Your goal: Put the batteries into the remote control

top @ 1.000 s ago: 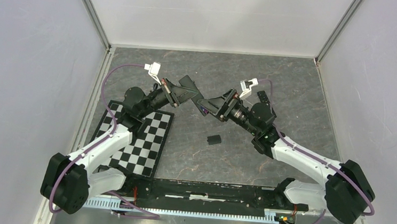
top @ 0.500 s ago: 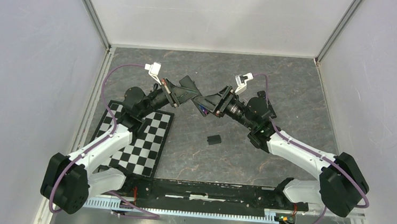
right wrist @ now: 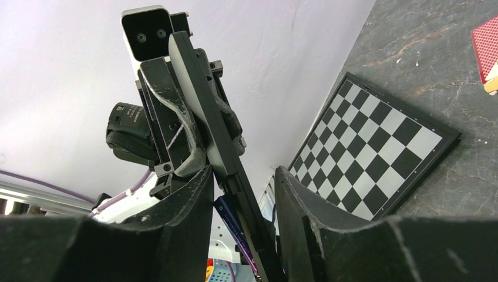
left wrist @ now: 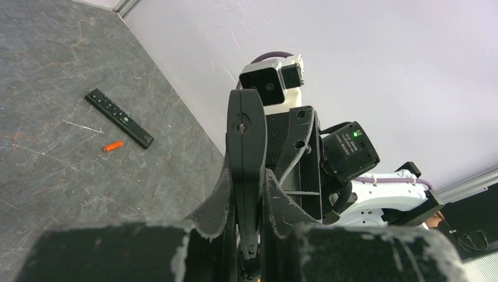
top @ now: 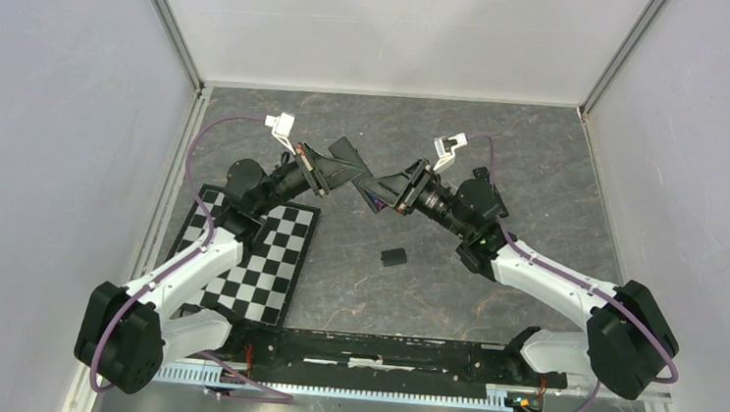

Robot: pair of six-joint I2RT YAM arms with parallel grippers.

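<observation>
My left gripper (left wrist: 246,176) is shut on a black remote control (left wrist: 246,135), held off the table and seen edge-on. The right gripper (right wrist: 244,176) straddles the same remote (right wrist: 214,129), its jaws part open. A slim blue-purple battery (right wrist: 234,222) lies along the remote beside the right gripper's left finger (right wrist: 188,200). A gap shows between the remote and the other finger. From above, both grippers (top: 329,172) (top: 382,190) meet at mid-table, a purple glint of the battery (top: 373,203) beneath them. An orange-red battery (left wrist: 112,145) lies on the table.
A second black remote (left wrist: 120,117) lies near the orange-red battery by the wall. A small black piece (top: 393,256) rests on the table in front of the right arm. A checkerboard (top: 249,256) sits on the left. A red patterned box (right wrist: 486,41) shows at one edge.
The right gripper has shifted only slightly at the remote held by the left gripper, and its jaws have narrowed around it. The left arm has barely moved.
</observation>
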